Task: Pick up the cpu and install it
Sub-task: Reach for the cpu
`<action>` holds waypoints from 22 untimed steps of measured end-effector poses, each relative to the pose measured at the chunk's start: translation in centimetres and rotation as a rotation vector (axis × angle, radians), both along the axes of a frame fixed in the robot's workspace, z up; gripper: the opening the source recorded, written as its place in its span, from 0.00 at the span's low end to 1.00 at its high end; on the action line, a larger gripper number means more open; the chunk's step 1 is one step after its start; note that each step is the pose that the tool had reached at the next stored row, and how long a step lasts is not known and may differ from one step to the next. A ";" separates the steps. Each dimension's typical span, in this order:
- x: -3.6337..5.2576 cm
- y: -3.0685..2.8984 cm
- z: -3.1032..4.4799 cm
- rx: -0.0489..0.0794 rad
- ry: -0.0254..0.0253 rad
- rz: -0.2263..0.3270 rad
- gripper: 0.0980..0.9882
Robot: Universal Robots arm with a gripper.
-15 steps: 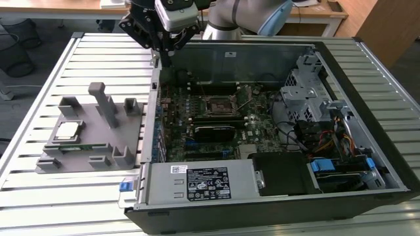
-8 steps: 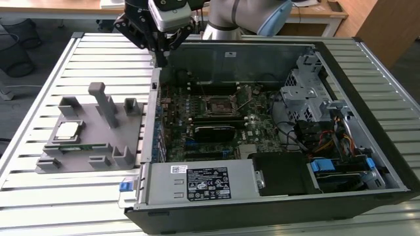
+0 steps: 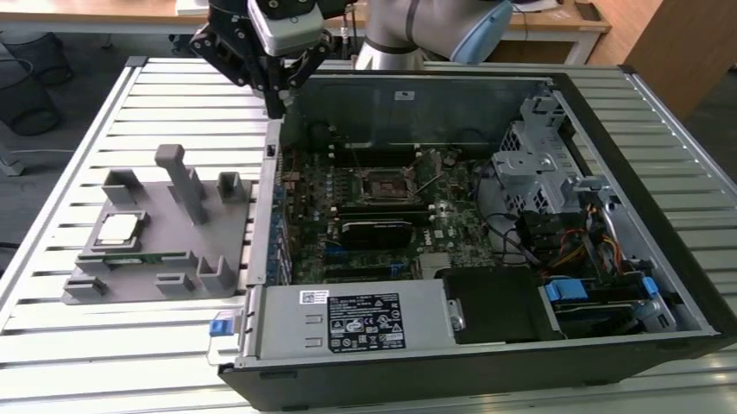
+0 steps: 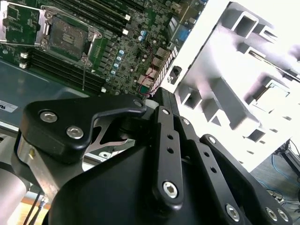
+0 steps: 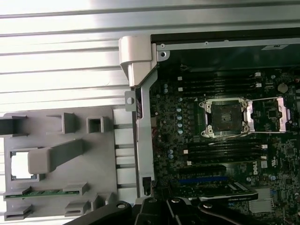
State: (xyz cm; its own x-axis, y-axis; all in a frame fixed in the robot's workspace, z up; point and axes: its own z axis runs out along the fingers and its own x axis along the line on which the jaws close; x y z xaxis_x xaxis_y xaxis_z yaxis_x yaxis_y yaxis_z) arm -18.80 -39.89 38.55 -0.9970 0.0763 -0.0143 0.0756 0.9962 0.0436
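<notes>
Currently one cpu point(image 3: 119, 227) sits on one grey tray point(image 3: 127, 286); hand point(image 3: 276, 110) closed, empty.

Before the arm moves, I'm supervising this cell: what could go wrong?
The end effector hangs near the case wall; a low sweep might clip it. The cpu lies in the fixture beside tall posts and a memory stick, so a grasp could snag a post or catch the stick.
</notes>
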 end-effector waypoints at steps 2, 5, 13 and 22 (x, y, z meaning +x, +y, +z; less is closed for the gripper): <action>-0.18 0.00 -0.01 0.000 0.0000 0.000 0.01; -0.43 0.00 -0.02 0.000 0.0000 0.000 0.01; -1.04 0.00 -0.05 0.000 0.0001 0.000 0.01; -1.71 0.00 -0.11 0.000 0.0001 0.000 0.01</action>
State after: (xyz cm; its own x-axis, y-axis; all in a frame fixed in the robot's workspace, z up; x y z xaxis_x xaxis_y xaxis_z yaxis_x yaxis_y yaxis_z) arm -20.51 -39.89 38.44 -0.9970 0.0763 -0.0142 0.0756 0.9962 0.0436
